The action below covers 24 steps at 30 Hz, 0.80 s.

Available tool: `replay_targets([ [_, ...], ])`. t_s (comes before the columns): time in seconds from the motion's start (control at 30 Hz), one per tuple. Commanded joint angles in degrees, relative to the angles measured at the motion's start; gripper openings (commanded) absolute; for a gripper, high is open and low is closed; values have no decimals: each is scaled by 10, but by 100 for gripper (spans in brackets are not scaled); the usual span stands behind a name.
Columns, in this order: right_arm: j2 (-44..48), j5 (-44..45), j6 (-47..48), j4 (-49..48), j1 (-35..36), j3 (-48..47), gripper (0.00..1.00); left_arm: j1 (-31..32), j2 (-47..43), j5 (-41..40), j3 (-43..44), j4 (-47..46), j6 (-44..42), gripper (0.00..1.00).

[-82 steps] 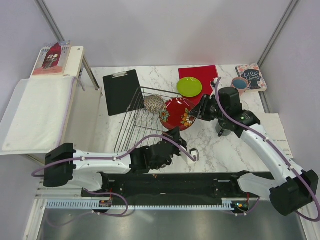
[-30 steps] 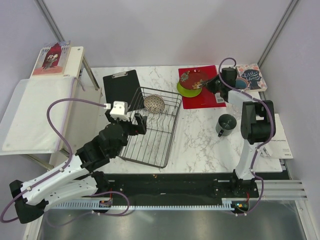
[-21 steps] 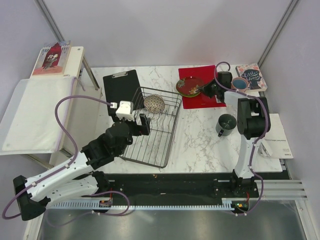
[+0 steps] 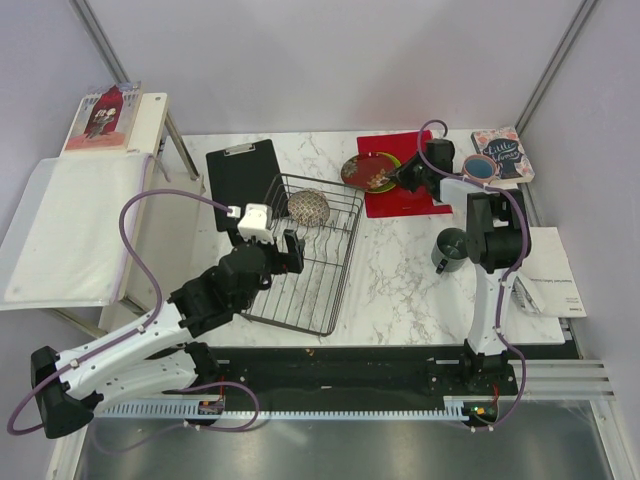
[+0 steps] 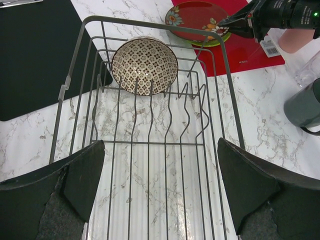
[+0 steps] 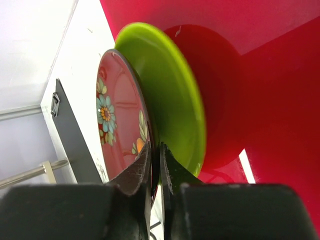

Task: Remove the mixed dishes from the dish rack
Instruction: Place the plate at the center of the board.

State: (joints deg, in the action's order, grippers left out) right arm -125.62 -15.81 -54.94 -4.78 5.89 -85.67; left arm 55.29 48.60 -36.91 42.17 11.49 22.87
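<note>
Two robot arms work over a white marble table (image 4: 400,290), seen from above. A black wire dish rack (image 4: 305,290) sits near the middle of the table. Only one dish is in it, a beige mesh-patterned bowl (image 5: 144,65), propped on its edge among the tines at the rack's far end with its patterned inside facing the near side.

The left gripper (image 5: 160,150) hovers above the near half of the rack with its jaws spread wide, holding nothing (its two black fingers fill the bottom corners of the wrist view).

The right arm reaches to the far side of the table, where a red mat (image 6: 280,75) lies. On the mat is a lime-green plate (image 6: 175,95), and a dark red patterned plate (image 6: 117,115) with painted flowers rests on top of it. The right gripper (image 6: 156,150) has its jaws almost together, pinching the right-hand rim of the dark red patterned plate.

A grey handled mug (image 4: 452,248) stands upright on the table to the right of the rack, well apart from it. A pink cup with blue inside (image 4: 478,166) stands just beside the mat's right edge, next to a small book (image 4: 505,150). A flat black clipboard (image 4: 240,185) lies just beside the rack's far left corner.
</note>
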Motion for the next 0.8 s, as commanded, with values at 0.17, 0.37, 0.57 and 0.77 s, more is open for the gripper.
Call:
replay_targets([
  [0.17,32,15,-5,-36,-17,16,0,-2,-11,3,-10,-7,31,99],
  [0.37,28,6,2,-34,-20,14,12,-2,-6,5,-11,-6,33,99],
  [0.57,51,0,-3,-32,-23,18,47,-2,-2,12,-8,-5,38,99],
  [0.77,108,-32,-57,-59,-23,23,55,-2,-5,15,-1,2,38,99],
])
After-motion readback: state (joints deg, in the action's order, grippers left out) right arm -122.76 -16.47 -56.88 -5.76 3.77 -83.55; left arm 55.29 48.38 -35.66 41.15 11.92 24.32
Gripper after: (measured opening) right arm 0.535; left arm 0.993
